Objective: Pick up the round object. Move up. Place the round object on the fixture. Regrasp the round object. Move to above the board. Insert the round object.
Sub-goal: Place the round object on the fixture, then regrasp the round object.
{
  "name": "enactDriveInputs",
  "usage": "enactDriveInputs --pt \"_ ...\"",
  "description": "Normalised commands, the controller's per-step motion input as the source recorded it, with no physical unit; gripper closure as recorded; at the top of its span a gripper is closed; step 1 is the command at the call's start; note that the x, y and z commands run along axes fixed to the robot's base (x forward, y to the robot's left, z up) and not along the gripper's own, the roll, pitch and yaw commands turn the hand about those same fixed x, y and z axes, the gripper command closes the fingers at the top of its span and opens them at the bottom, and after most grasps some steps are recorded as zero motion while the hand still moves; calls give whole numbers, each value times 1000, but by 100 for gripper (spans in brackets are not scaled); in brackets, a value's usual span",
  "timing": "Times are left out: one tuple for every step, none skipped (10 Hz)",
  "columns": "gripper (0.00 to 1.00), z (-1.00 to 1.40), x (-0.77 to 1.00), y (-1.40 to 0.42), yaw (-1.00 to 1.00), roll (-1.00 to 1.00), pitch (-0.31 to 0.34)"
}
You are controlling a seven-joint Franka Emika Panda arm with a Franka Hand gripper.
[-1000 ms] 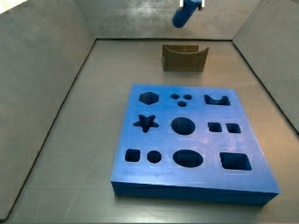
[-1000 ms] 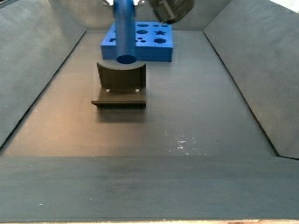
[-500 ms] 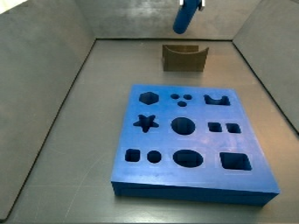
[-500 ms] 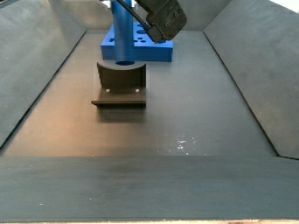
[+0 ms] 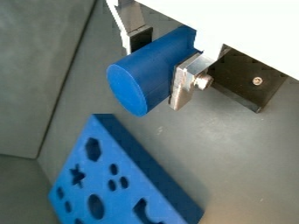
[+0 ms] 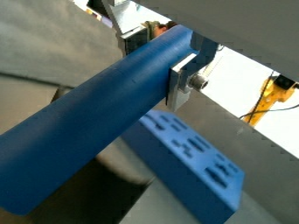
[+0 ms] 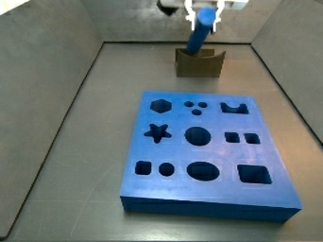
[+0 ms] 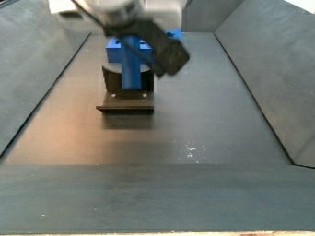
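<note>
My gripper [image 7: 202,11] is shut on the round object [image 7: 198,38], a long smooth blue peg, held near its upper end. The peg slants down to the notch of the olive-brown fixture [image 7: 198,64] at the far end of the floor; I cannot tell whether it touches. In the other side view the gripper [image 8: 129,20] holds the peg [image 8: 127,64] right above the fixture [image 8: 127,94]. Both wrist views show the silver fingers [image 5: 184,79] [image 6: 181,79] clamped on the peg [image 5: 146,74] [image 6: 105,114]. The blue board [image 7: 209,151] with shaped holes lies flat, nearer than the fixture.
Grey walls [image 7: 57,85] slope up on both sides of the floor. The board also shows in both wrist views [image 5: 117,184] [image 6: 193,166]. Bare floor [image 8: 160,175] lies on the side of the fixture away from the board.
The gripper has come down with the peg. The peg's lower end has dropped from above the fixture to its notch. The board and the fixture have not moved.
</note>
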Motion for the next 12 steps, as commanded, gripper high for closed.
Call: enactDriveInputs --pt "100 -709 89 53 -20 -81 -95" --pt "100 -534 79 40 -5 -78 -89" --pt "100 -361 72 26 8 -79 -82" --pt "0 0 0 0 0 0 0" --pt "0 1000 0 0 -55 -20 39" --pt "0 1000 -1 5 -51 -10 35" --pt "0 1000 -10 9 -42 3 35" --pt "0 1000 -15 9 -35 17 30" --pt "0 1000 -25 12 -28 27 26" --pt "0 885 -28 15 -25 32 28" --pt "0 701 -28 16 -20 33 34" --pt "0 451 -25 14 -17 34 45"
